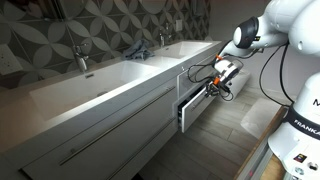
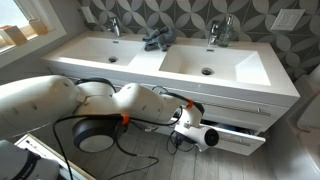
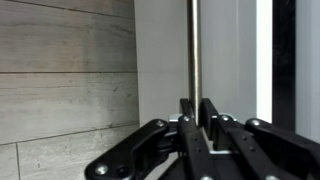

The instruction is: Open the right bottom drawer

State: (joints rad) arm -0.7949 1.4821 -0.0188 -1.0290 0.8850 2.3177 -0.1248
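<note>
The right bottom drawer (image 1: 192, 112) is a glossy white flat front, pulled a little way out of the vanity, with a dark gap behind it; it also shows in an exterior view (image 2: 245, 141). In the wrist view its slim chrome bar handle (image 3: 194, 45) runs up the picture across the white front (image 3: 165, 60). My gripper (image 3: 196, 112) is shut with both fingers on this handle. It shows at the drawer's front in both exterior views (image 1: 214, 87) (image 2: 184, 120). The matching upper drawer front (image 2: 240, 108) stays flush. The drawer's inside is partly in view.
The white double-sink counter (image 2: 170, 60) has two chrome faucets (image 2: 221, 30) and a dark object (image 2: 155, 40) between the basins. The longer white drawers (image 1: 100, 135) lie beside the pair. Grey wood-look floor tiles (image 3: 65, 90) run below. My arm (image 2: 60, 100) crosses in front of the vanity.
</note>
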